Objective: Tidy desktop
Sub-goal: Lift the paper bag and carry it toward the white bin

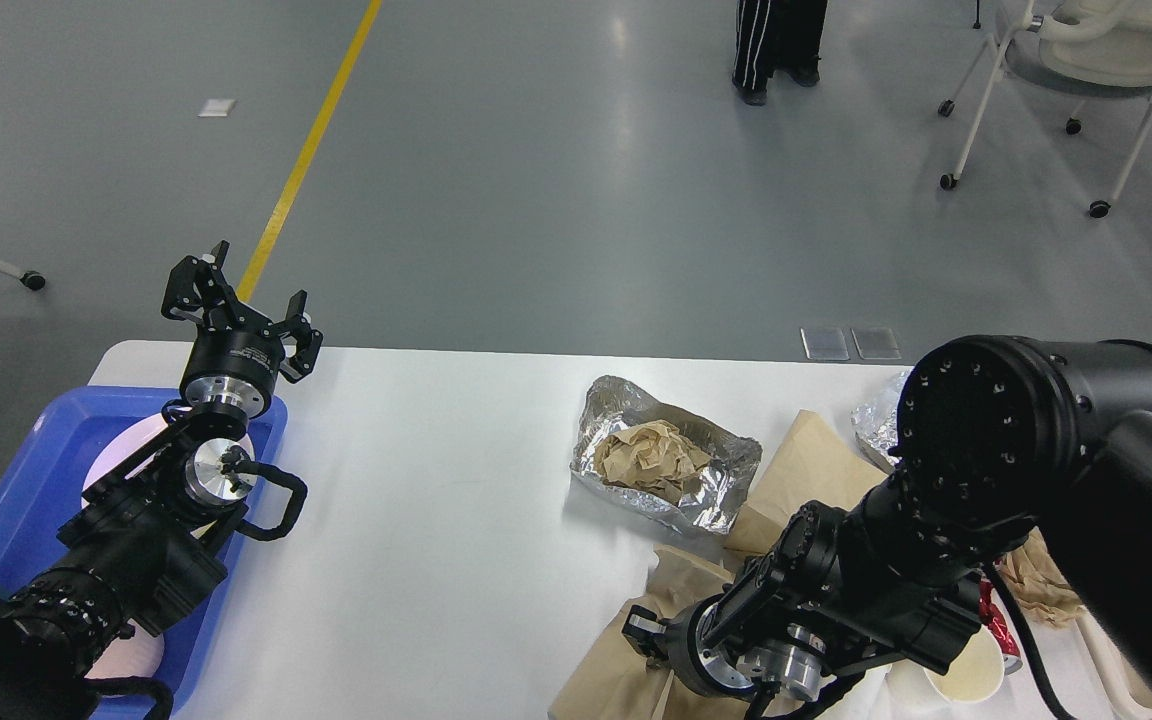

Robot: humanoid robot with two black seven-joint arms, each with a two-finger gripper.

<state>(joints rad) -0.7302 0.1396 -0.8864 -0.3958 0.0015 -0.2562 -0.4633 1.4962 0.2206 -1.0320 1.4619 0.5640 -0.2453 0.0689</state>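
The white desktop fills the lower part of the head view. A crumpled foil sheet holding a ball of brown paper lies at centre right. A flat brown paper bag lies beside it and runs to the near edge. My right gripper is low on this bag near the front edge; it looks small and dark, and its fingers cannot be told apart. My left gripper is open and empty, raised above the table's far left corner.
A blue tray with a white plate sits at the left under my left arm. More foil, a paper cup, a red can and crumpled paper lie at the right. A person stands on the floor beyond.
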